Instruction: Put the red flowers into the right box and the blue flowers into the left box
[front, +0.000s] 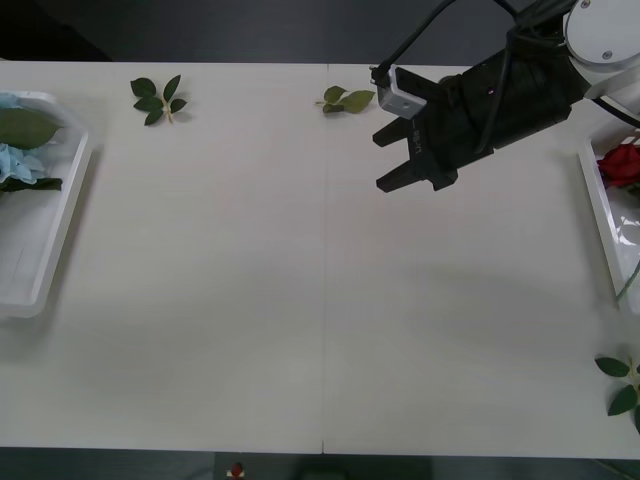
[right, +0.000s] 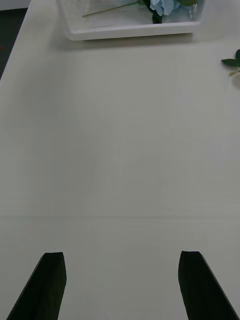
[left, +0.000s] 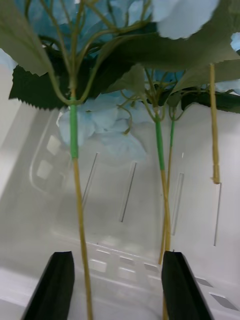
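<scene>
My right tool (front: 403, 160) hangs over the far right part of the worktop (front: 300, 300), its two black fingers (right: 50, 285) spread wide with nothing between them, the bare surface below. My left tool (left: 117, 285) is above the left box (front: 35, 270), its two black fingers also wide apart, gripping nothing; one stem crosses just beside one finger, but I cannot tell whether it touches.

The left box sits at the left edge of the worktop, and the blue flowers (front: 15, 160) lie at its far end under a broad green leaf. In the left wrist view I count four thin stems (left: 77, 200) running along the slotted wall, with pale blue heads (left: 100, 130) and dark leaves bunched over them; how many separate heads there are I cannot tell.

The right box (front: 602, 215) stands at the right edge, and I see one red flower (front: 620, 162) at its far end, with a thin green stem showing nearer in.

Loose leaf sprigs on the worktop: three. One (front: 158, 98) lies at the far left, near the left box; one (front: 346, 99) at the far middle, just beside my right tool's wrist; one (front: 622, 385) at the near right edge.
</scene>
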